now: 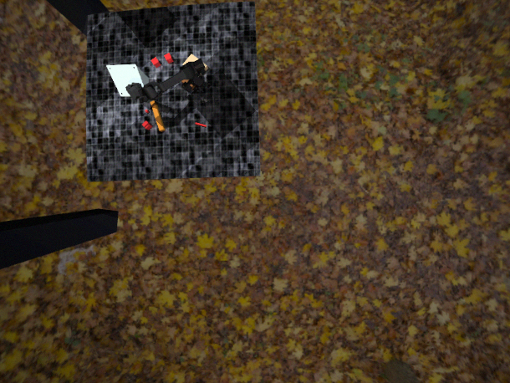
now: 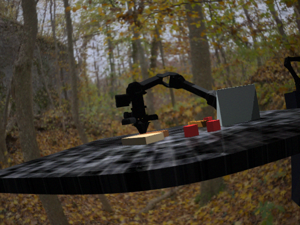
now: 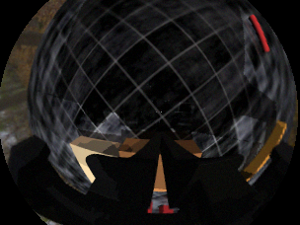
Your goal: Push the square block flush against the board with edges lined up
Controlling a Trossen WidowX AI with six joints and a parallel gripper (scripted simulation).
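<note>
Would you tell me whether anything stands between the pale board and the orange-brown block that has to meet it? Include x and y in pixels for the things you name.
Nothing visible stands between the pale board (image 1: 191, 58) (image 2: 137, 140) (image 3: 83, 159) and the orange-brown block (image 2: 166, 133) (image 3: 160, 179), though the claw (image 2: 142, 132) (image 3: 160, 135) partly hides where they meet.

No text, label, brand, number or sign can be read in any of the three views. On the pale panel (image 1: 124, 75) (image 2: 234, 105), only small dark dots are seen near its corners from above, and no lettering can be made out. On the red cubes (image 1: 155, 62) (image 2: 191, 130) beside the panel, no marking can be read either.
</note>
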